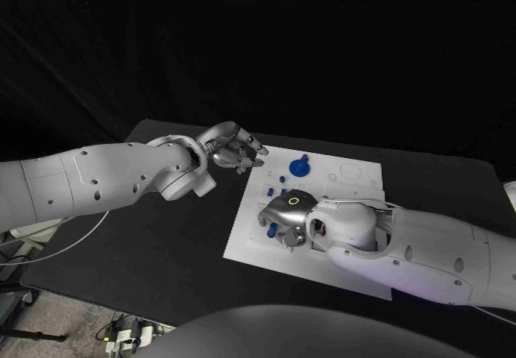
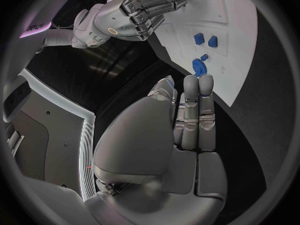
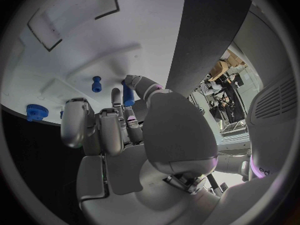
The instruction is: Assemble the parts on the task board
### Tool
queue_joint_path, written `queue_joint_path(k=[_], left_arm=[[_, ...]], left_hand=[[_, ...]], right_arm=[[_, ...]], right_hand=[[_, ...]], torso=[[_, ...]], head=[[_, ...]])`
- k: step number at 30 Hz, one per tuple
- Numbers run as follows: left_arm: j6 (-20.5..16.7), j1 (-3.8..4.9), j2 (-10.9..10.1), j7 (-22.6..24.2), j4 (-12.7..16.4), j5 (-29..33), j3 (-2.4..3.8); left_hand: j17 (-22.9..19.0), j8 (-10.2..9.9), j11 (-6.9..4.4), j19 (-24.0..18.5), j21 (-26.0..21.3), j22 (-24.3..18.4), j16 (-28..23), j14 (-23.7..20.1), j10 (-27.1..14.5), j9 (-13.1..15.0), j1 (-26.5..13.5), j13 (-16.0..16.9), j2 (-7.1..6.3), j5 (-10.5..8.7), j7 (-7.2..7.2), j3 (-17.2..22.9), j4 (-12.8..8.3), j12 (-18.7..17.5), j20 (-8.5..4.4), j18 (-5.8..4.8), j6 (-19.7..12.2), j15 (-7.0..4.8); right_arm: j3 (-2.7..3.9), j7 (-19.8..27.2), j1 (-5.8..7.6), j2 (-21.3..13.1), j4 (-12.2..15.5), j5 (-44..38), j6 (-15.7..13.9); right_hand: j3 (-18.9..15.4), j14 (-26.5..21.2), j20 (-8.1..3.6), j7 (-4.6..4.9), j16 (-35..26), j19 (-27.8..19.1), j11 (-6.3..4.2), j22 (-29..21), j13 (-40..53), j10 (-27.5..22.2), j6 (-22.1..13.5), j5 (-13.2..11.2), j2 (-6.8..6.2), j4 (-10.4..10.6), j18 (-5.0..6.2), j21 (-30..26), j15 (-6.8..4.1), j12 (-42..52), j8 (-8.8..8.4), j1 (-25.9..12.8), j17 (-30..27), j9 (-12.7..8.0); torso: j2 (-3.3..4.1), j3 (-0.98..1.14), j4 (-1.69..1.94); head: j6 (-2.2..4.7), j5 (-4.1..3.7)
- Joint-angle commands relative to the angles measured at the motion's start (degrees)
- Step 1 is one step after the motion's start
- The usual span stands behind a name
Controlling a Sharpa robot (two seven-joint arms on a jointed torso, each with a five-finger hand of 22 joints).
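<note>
The white task board [image 1: 355, 179] lies tilted on the black table [image 1: 161, 239], its near-right corner closest to the robot and its far edge close to the table's back rim; a broad stretch of bare table lies to the left of the board, under and in front of the left arm. The left robot hand [image 1: 231, 147] hovers just off the board's far-left corner, above the table edge there, holding nothing; the head view shows its fingers loosely bent, the left wrist view shows them lying side by side and pointing toward the board, and it touches no part. The right robot hand [image 1: 285, 216] is down on the board's left half, its arm covering much of the near-right portion. In the right wrist view its fingers close around an upright blue peg [image 3: 127, 95], which stands on the board against a raised white strip. A second small blue peg [image 3: 96, 83] stands just beside it, free of the fingers. A blue gear-shaped part [image 1: 299, 165] sits near the board's far-left edge, between the two hands, with two smaller blue parts [image 2: 205, 39] close to it on the board.
</note>
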Motion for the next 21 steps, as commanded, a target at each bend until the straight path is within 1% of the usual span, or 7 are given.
queue_joint_path(k=[1, 3, 9, 13, 17, 19, 21], left_arm=[[1.0, 0.01, 0.1, -0.2, 0.0, 0.3, 0.03], [1.0, 0.01, 0.0, -0.3, 0.0, 0.3, 0.03], [1.3, 0.01, 0.1, -0.6, -0.1, 0.3, 0.02], [1.5, 0.00, 0.1, -0.8, -0.1, 0.3, 0.02], [1.5, 0.00, 0.1, -0.8, -0.1, 0.3, 0.02], [1.4, 0.00, 0.0, -0.8, -0.1, 0.3, 0.02], [1.4, 0.00, 0.0, -0.8, -0.1, 0.3, 0.02]], left_hand=[[-0.1, 0.2, 0.09, -0.2, -0.2, 0.1, 0.3, -0.3, 0.3, 0.0, 0.0, -0.1, 0.59, 0.01, 0.22, 0.3, -0.1, 0.2, 0.29, -0.10, 0.1, -0.01], [-0.1, 0.1, 0.08, -0.2, -0.3, 0.1, 0.3, -0.3, 0.3, 0.0, 0.0, -0.1, 0.58, -0.01, 0.23, 0.3, -0.1, 0.2, 0.29, -0.09, 0.1, -0.01], [-0.1, 0.1, 0.08, -0.2, -0.4, 0.1, 0.3, -0.4, 0.3, 0.0, 0.1, -0.1, 0.54, -0.04, 0.25, 0.3, -0.1, 0.2, 0.28, -0.08, 0.1, -0.02], [-0.2, 0.1, 0.07, -0.3, -0.5, 0.1, 0.3, -0.4, 0.2, 0.0, 0.2, -0.1, 0.54, -0.06, 0.26, 0.4, -0.1, 0.2, 0.28, -0.05, 0.1, -0.03], [-0.2, 0.1, 0.07, -0.3, -0.7, 0.1, 0.3, -0.4, 0.2, 0.0, 0.3, -0.1, 0.54, -0.07, 0.27, 0.4, -0.2, 0.2, 0.28, -0.02, 0.1, -0.03], [-0.2, 0.1, 0.07, -0.3, -0.7, 0.1, 0.3, -0.4, 0.2, 0.0, 0.3, -0.1, 0.54, -0.07, 0.27, 0.4, -0.2, 0.2, 0.28, -0.02, 0.1, -0.03], [-0.2, 0.1, 0.07, -0.3, -0.7, 0.1, 0.3, -0.4, 0.2, 0.0, 0.3, -0.1, 0.54, -0.07, 0.27, 0.4, -0.2, 0.2, 0.28, -0.02, 0.1, -0.03]], right_arm=[[-0.01, 0.3, -0.07, -0.1, 0.2, -1.0, -0.4], [-0.01, 0.4, -0.08, -0.1, 0.2, -0.9, -0.3], [-0.01, 0.7, -0.11, -0.3, 0.4, -0.8, 0.0], [-0.01, 0.8, -0.12, -0.3, 0.4, -0.6, -0.2], [-0.01, 0.9, -0.12, -0.6, 0.5, -0.6, -1.5], [0.00, 1.1, -0.11, -1.0, 0.8, -0.6, -2.8], [0.01, 1.6, -0.04, -1.8, 1.4, -0.6, -4.6]], right_hand=[[-0.1, -0.6, -0.11, 0.13, -0.3, -0.5, 0.03, 9.3, 0.2, -0.2, 0.3, -0.6, -0.07, -0.2, 0.89, -0.3, -0.01, -0.1, -0.16, -0.6, -0.2, -0.1], [-0.1, -0.7, -0.09, 0.26, -0.3, -0.6, -0.04, 9.3, 0.3, -0.1, 1.0, -0.9, 0.01, -0.2, 0.92, -0.4, -0.05, 0.1, 0.00, -0.6, -0.5, -0.1], [-0.2, -1.2, -0.11, 0.31, -0.6, -1.1, -0.09, 9.1, 0.4, 0.0, 1.4, -1.5, -0.04, -0.2, 1.07, -1.0, -0.11, 0.3, 0.04, -0.7, -1.3, -0.1], [-0.3, -1.3, -0.13, 0.41, -0.7, -1.2, -0.12, 9.0, 0.5, -0.1, 1.8, -2.2, 0.06, -0.1, 1.11, -1.1, -0.15, 0.3, 0.08, -0.7, -1.5, -0.2], [-0.4, -1.5, -0.16, 0.34, -0.8, -1.4, -0.03, 9.0, 0.4, -0.6, 1.6, -3.1, -0.05, -0.1, 1.16, -1.3, -0.17, 0.1, -0.28, -0.9, -1.7, -0.4], [-0.6, -1.7, -0.14, 0.17, -0.9, -1.7, 0.17, 8.8, 0.1, -1.8, 0.8, -4.1, -0.15, 0.0, 1.24, -1.7, -0.11, -0.6, -1.06, -1.1, -2.1, -0.9], [-1.0, -1.8, -0.11, -0.07, -1.0, -1.8, 0.35, 8.8, -0.3, -3.1, -0.1, -5.5, -0.28, 0.2, 1.29, -2.0, -0.04, -1.4, -2.02, -1.3, -2.3, -1.6]], torso=[[-0.02, 0.01, 0.03], [-0.03, 0.00, 0.00], [-0.04, -0.01, 0.02], [0.00, -0.01, 0.08], [0.00, 0.03, 0.08], [-0.01, 0.02, 0.09], [-0.03, 0.00, 0.14]], head=[[0.00, 0.10], [0.00, 0.14], [0.00, 0.16], [0.00, 0.11], [0.00, 0.06], [0.00, -0.07], [0.00, -0.19]])
